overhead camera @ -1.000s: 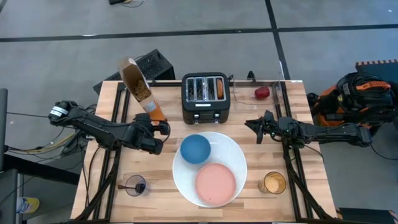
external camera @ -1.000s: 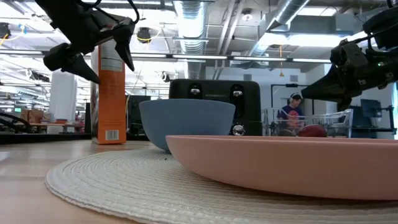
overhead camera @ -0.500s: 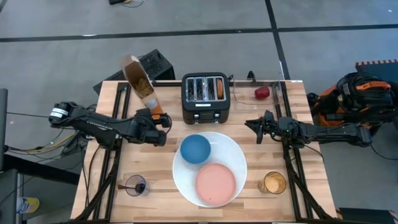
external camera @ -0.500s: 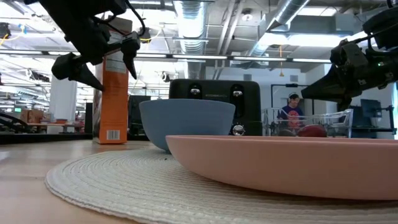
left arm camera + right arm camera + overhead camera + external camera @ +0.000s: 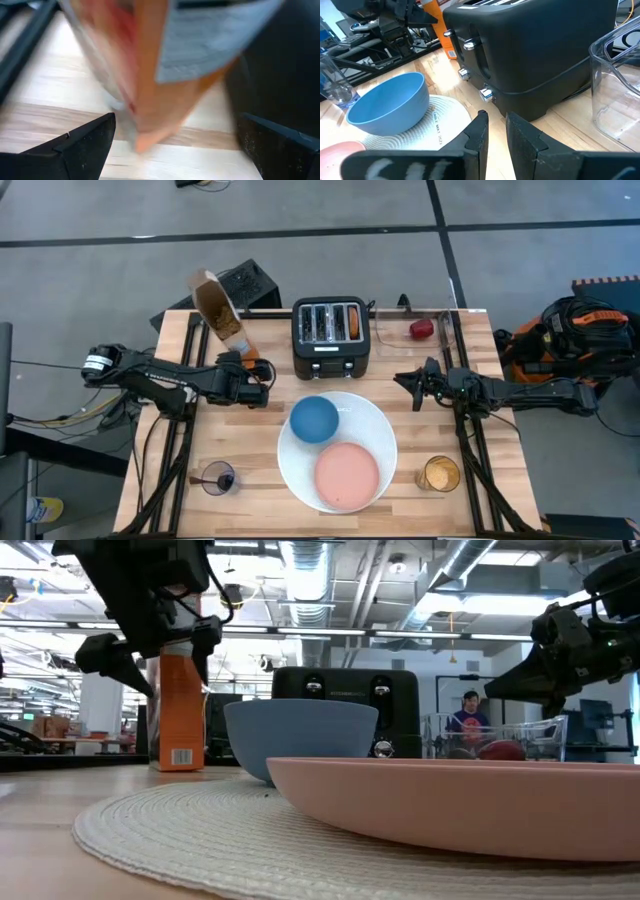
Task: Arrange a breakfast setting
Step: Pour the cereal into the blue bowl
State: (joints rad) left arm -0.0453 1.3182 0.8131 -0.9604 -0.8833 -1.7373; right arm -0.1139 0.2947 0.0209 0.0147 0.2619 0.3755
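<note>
Here the left wrist view is a blur of orange box (image 5: 165, 75) between wide fingers (image 5: 85, 145). The left tool (image 5: 258, 386) sits open at the cereal box's middle. The right tool (image 5: 404, 379) hovers nearly closed, empty. Bowl (image 5: 315, 420) and pink plate (image 5: 347, 476) rest on the white mat (image 5: 380, 425); beyond, a bagel (image 5: 354, 321) sits in the toaster (image 5: 331, 330).

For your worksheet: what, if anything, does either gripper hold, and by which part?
Nothing held. The open left gripper straddles the cereal box's middle; the right gripper is empty.
</note>
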